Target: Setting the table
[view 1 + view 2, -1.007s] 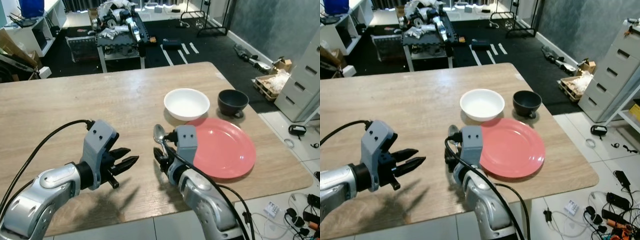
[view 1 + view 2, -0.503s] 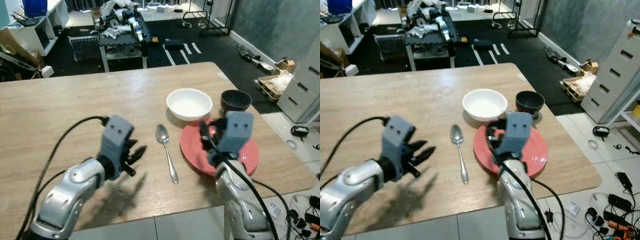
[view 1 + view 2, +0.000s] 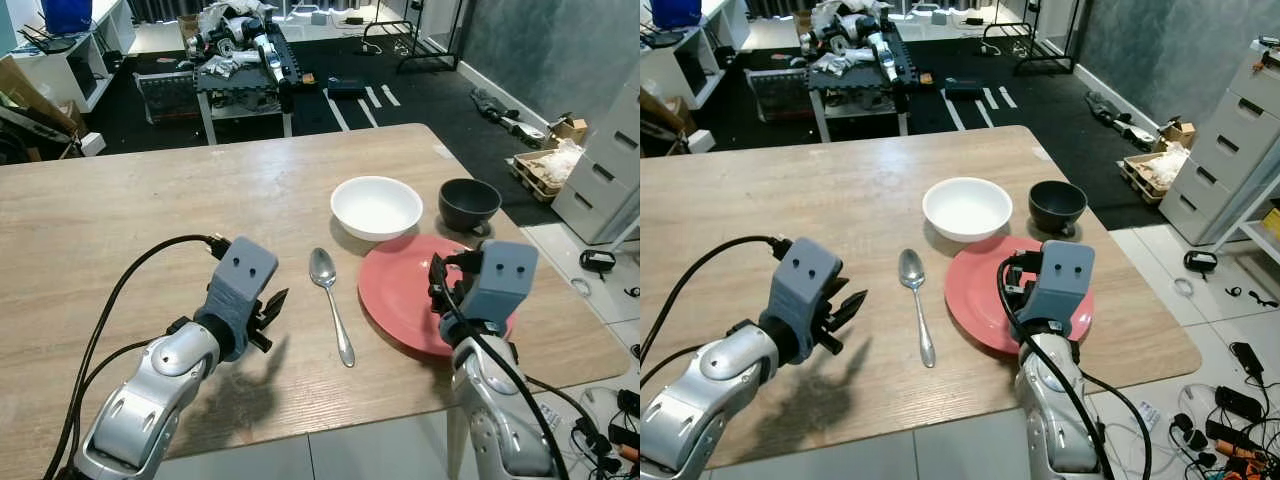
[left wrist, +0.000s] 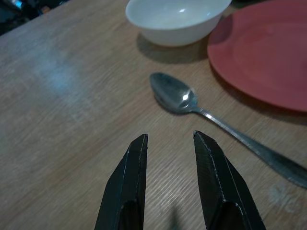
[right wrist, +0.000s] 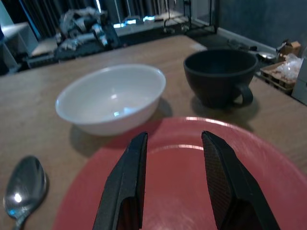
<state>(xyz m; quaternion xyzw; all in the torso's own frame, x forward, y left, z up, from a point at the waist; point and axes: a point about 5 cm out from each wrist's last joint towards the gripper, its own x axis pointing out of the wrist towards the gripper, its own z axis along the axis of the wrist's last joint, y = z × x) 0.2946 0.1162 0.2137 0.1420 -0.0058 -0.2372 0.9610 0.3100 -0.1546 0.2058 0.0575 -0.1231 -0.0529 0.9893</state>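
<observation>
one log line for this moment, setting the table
spoon flat on table, left of red plate | left gripper open near spoon | right gripper open above plate

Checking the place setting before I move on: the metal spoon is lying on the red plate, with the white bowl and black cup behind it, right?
Not quite. The metal spoon lies on the wooden table, beside the round red plate on its left, not on it, as the left eye view shows. The white bowl and black cup do sit behind.
</observation>
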